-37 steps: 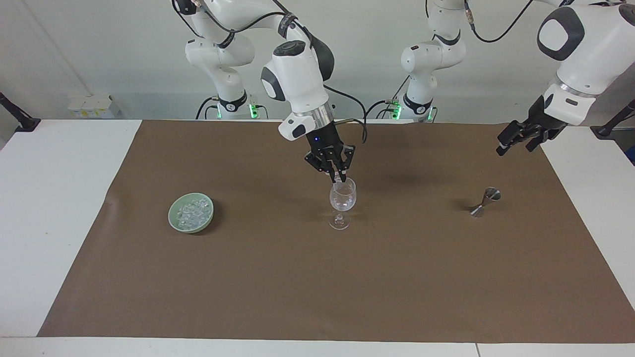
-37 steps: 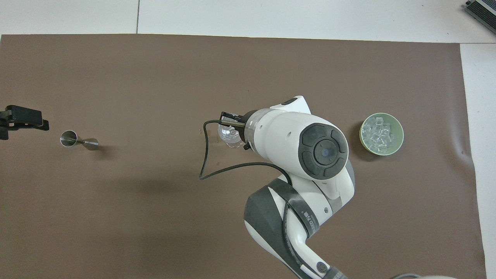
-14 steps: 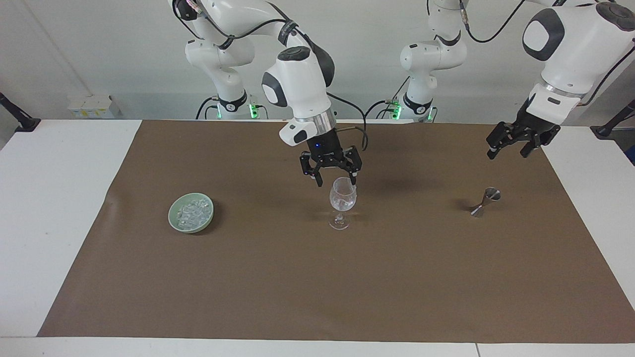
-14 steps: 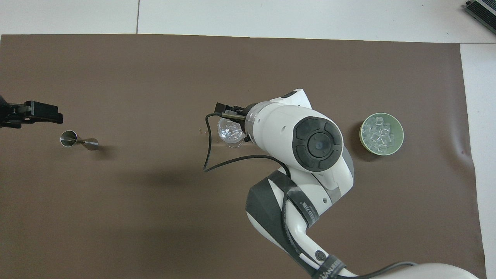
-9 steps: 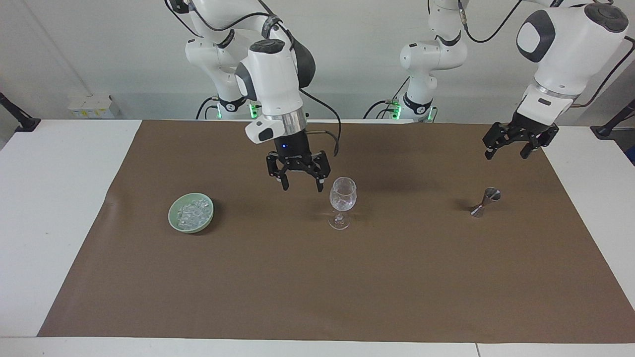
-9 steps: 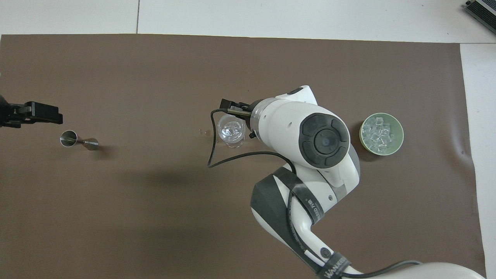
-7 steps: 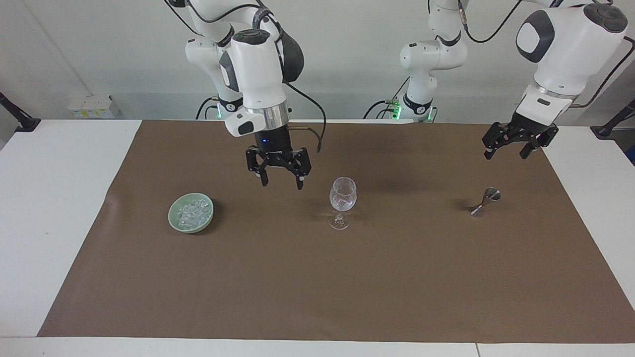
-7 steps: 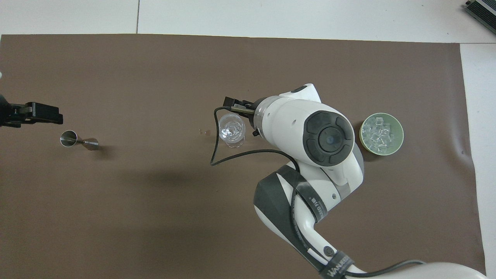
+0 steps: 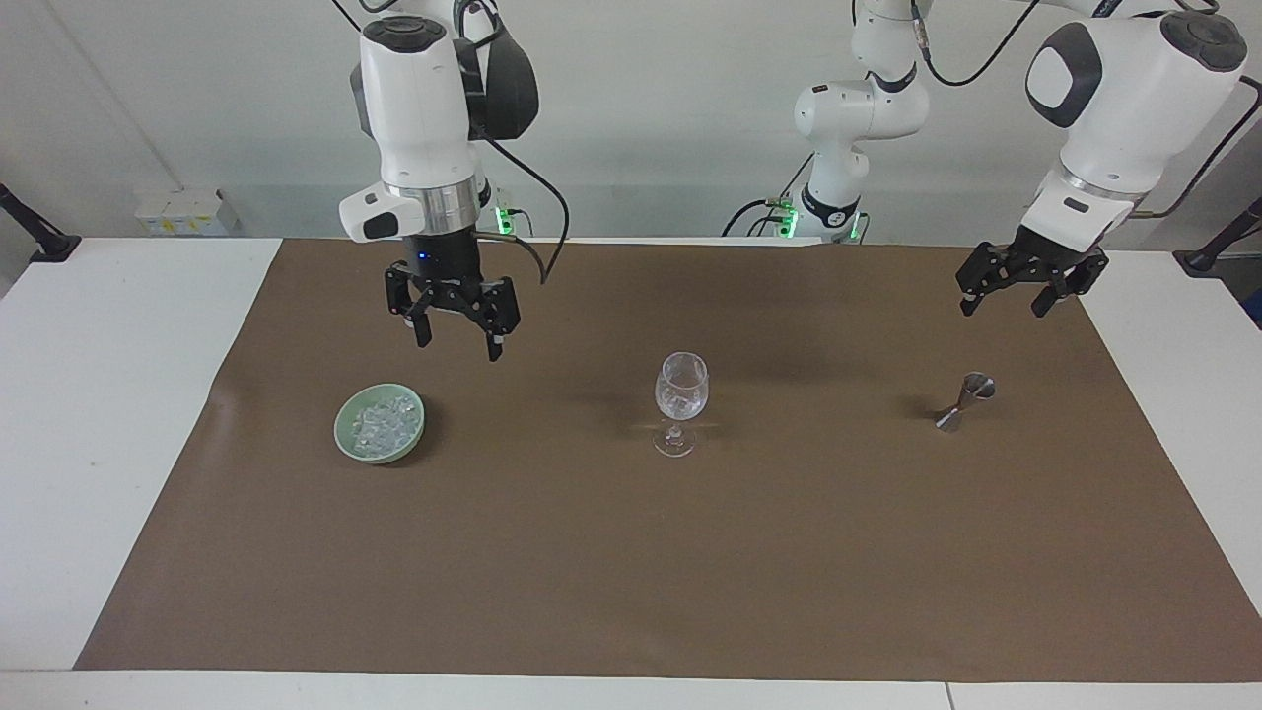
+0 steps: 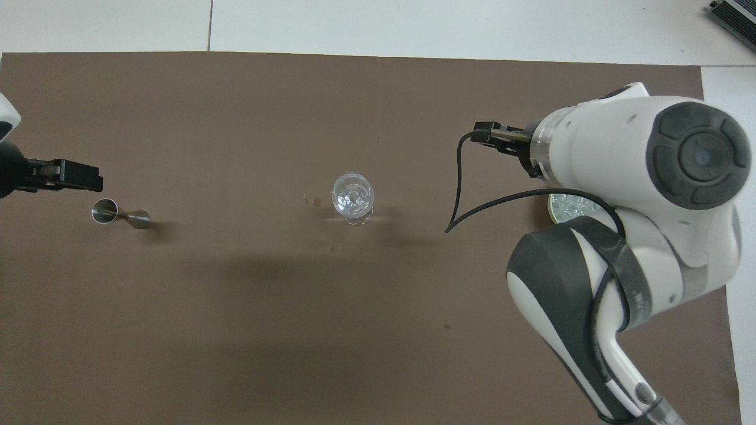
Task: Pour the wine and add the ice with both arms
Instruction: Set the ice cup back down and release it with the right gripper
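Both tools, right (image 9: 456, 342) and left (image 9: 1004, 299), hang with fingers apart, empty, pointing down; ice (image 9: 383, 424) heaped in bowl (image 9: 347, 444).

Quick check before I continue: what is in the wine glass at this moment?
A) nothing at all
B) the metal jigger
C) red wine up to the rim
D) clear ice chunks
D: clear ice shows inside the bowl of the wine glass, with no coloured liquid visible.

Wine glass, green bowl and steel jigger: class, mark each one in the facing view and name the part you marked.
wine glass (image 9: 681, 393), facing view, on its bowl
green bowl (image 9: 347, 441), facing view, on its rim
steel jigger (image 9: 962, 403), facing view, on its narrow waist
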